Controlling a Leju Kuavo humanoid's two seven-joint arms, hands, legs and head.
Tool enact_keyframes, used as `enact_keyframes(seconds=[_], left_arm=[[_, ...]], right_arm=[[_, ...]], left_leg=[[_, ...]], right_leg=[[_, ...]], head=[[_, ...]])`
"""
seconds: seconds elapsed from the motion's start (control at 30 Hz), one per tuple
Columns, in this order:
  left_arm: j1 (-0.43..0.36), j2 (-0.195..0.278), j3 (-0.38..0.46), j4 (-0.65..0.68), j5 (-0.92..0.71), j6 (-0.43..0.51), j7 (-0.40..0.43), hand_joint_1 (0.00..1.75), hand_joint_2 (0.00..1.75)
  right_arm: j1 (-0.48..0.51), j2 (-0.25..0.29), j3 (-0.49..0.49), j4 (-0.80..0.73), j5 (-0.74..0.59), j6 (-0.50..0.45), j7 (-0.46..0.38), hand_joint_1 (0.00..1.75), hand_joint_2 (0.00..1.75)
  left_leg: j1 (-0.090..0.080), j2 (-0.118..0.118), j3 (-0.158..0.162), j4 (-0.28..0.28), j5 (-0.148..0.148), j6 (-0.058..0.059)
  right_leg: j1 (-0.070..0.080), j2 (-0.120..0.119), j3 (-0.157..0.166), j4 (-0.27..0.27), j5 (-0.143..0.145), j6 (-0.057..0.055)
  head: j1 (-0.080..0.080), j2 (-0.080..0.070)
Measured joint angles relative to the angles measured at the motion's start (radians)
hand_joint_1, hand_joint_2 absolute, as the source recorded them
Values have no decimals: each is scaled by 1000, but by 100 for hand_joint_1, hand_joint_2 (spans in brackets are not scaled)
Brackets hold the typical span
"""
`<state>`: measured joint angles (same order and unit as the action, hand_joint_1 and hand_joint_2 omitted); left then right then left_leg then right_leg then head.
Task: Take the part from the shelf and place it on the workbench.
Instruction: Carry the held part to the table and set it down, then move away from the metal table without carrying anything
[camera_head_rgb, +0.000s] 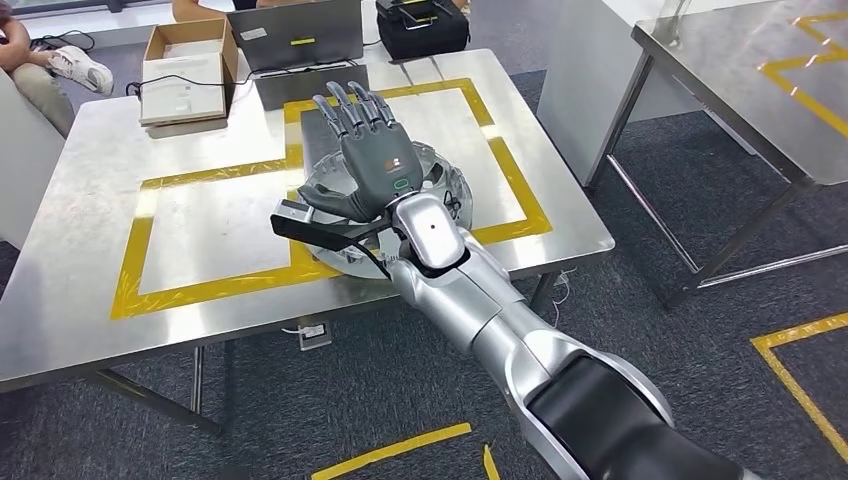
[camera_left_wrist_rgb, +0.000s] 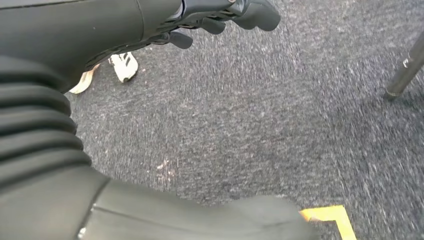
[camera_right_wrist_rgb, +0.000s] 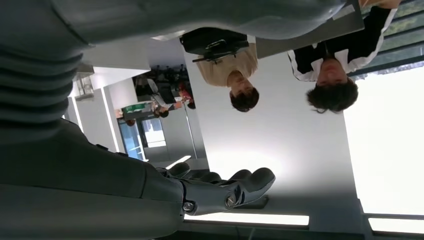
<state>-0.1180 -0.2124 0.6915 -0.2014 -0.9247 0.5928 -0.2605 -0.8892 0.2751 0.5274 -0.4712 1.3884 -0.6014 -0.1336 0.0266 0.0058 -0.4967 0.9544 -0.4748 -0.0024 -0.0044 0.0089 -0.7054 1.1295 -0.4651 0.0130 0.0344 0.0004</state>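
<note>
From the head view, the right robot hand lies over a round grey metal part that rests on the steel worktop, partly inside the yellow tape rectangle and across its near edge. The fingers are stretched flat and apart, pointing away from the robot, and close around nothing. By this the part seems pushed rather than gripped, so the step in hand is moving it further into the rectangle. Whether the palm touches the part cannot be told from here. A cardboard box, a laptop and a black bag stand at the far edge, well apart from the part.

In the left wrist view, the left robot hand hangs over dark carpet, its fingers slightly curled and apart, holding nothing. A white shoe and a table leg show nearby.

In the right wrist view, the fingers of the right robot hand reach out straight, with nothing between them; two people stand beyond.

The next move, as I judge it, calls for pushing the part further into the rectangle before lifting the right robot hand straight up and drawing it back without dragging the part across the tape.
</note>
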Motion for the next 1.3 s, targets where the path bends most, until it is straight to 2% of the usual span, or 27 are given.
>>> enact_keyframes(seconds=[0.07,0.1,0.13,0.2,0.23,0.27,0.33,0.4,0.47,0.53,0.57,0.6,0.63,0.67,0.73,0.77,0.8,0.9,0.93,0.97,1.03,1.07,1.1,1.13,1.17,1.23,1.3], left_arm=[[4,0,4,0,1,-5,-2,0,0],[6,0,7,1,2,-6,-2,0,0],[8,1,8,1,2,-7,-1,0,0],[9,2,11,1,2,-11,-1,0,0],[8,4,12,0,2,-12,0,0,0],[8,6,12,0,2,-14,0,0,0],[8,9,13,-1,1,-15,0,0,0],[9,10,13,0,-1,-16,0,0,0],[9,12,13,0,-2,-17,0,0,0],[9,13,13,1,-3,-17,0,0,0],[10,13,13,1,-4,-17,0,0,0],[10,13,13,2,-4,-16,0,0,0],[11,13,13,2,-5,-15,0,0,0],[11,14,13,2,-6,-14,0,0,0],[9,15,13,2,-7,-13,0,0,0],[9,16,13,2,-7,-13,-1,0,0],[8,17,13,2,-7,-13,-1,0,0],[10,18,14,3,-5,-13,-2,0,0],[10,18,15,3,-4,-13,-3,0,0],[10,19,15,3,-3,-14,-4,0,0],[10,19,17,2,-2,-14,-6,0,0],[11,20,18,3,-1,-15,-6,0,0],[12,20,19,3,0,-15,-6,0,0],[12,21,20,3,0,-15,-7,0,0],[12,21,21,3,0,-15,-7,0,0],[11,21,22,2,0,-15,-10,0,0],[11,21,22,2,1,-14,-16,0,0]], right_arm=[[6,-1,-2,3,-3,-1,-4,0,0],[10,-1,-3,5,-4,-1,-4,0,0],[13,-1,-4,6,-5,-1,-4,0,0],[15,-1,-6,6,-8,-2,-5,0,0],[16,0,-7,5,-10,-4,-7,0,0],[17,1,-9,5,-12,-4,-9,0,0],[22,2,-14,5,-17,-5,-14,0,0],[25,1,-20,5,-18,-6,-16,0,0],[25,1,-23,5,-19,-6,-19,0,0],[28,1,-25,5,-21,-6,-23,0,0],[31,1,-26,5,-22,-6,-24,0,0],[35,1,-26,5,-24,-6,-25,0,0],[38,1,-27,5,-26,-6,-26,0,0],[40,1,-28,5,-28,-6,-26,0,0],[40,1,-32,5,-33,-6,-29,0,0],[40,1,-35,4,-36,-5,-32,0,0],[40,1,-39,4,-39,-4,-36,0,0],[41,-1,-45,4,-46,4,-50,0,0],[41,-2,-46,4,-48,7,-54,0,0],[41,-3,-48,4,-51,10,-57,0,0],[42,-4,-52,4,-53,16,-64,0,0],[43,-5,-53,5,-54,18,-66,0,0],[45,-5,-54,5,-55,20,-67,0,0],[47,-5,-55,5,-56,22,-68,0,0],[48,-5,-56,5,-57,24,-69,0,0],[45,-4,-57,5,-59,28,-72,0,0],[39,-2,-59,5,-65,33,-77,0,0]], left_leg=[[6,3,-4,3,1,-3],[11,4,-7,7,1,-7],[17,4,-11,13,-1,-14],[29,3,-22,35,-10,-33],[31,2,-31,51,-16,-44],[31,1,-40,64,-20,-55],[29,-1,-51,73,-20,-72],[33,-1,-55,72,-21,-82],[33,-1,-78,128,-66,-80],[24,-1,-126,257,-145,-72],[19,-2,-147,316,-172,-68],[14,-2,-155,349,-185,-62],[9,-2,-143,342,-178,-54],[3,-2,-112,296,-157,-44],[-10,0,-33,161,-116,-25],[-16,0,-9,114,-103,-19],[-21,1,-1,91,-98,-15],[-23,0,-20,85,-65,0],[-21,2,-29,82,-50,7],[-18,3,-41,79,-34,14],[-17,6,-70,77,-8,22],[-18,6,-85,78,4,24],[-18,7,-100,79,15,24],[-18,7,-115,80,26,23],[-18,7,-129,80,36,22],[-19,7,-152,84,54,16],[-20,7,-163,85,70,6]], right_leg=[[-11,-1,-49,121,-50,13],[-17,-3,-57,146,-55,19],[-24,-4,-45,130,-40,26],[-38,-7,23,15,5,44],[-42,-4,52,-38,19,45],[-43,-1,66,-66,22,40],[-38,6,59,-63,18,16],[-36,5,50,-60,24,-3],[-34,2,44,-66,34,-20],[-27,0,33,-69,46,-32],[-22,0,26,-69,52,-36],[-17,-1,17,-69,59,-39],[-13,0,9,-69,67,-40],[-10,0,1,-69,75,-40],[-5,0,-12,-70,93,-34],[-4,0,-15,-72,101,-28],[-5,-2,-16,-75,110,-21],[-7,-4,-20,-93,135,0],[-7,-3,-26,-88,122,5],[-7,-3,-39,-62,88,10],[-9,-4,-71,51,-18,17],[-9,-4,-84,120,-57,21],[-9,-4,-86,172,-75,23],[-9,-4,-74,193,-72,23],[-9,-4,-43,177,-55,21],[-5,-4,64,55,-34,11],[2,-5,147,-61,-46,-3]], head=[[1,0],[1,0],[1,0],[2,0],[5,0],[5,0],[5,0],[1,0],[-3,0],[-7,0],[-8,0],[-9,0],[-9,0],[-8,0],[-8,0],[-8,0],[-9,0],[-11,0],[-10,0],[-8,0],[-3,0],[-2,0],[-2,0],[-2,0],[-2,0],[-1,0],[-1,0]])
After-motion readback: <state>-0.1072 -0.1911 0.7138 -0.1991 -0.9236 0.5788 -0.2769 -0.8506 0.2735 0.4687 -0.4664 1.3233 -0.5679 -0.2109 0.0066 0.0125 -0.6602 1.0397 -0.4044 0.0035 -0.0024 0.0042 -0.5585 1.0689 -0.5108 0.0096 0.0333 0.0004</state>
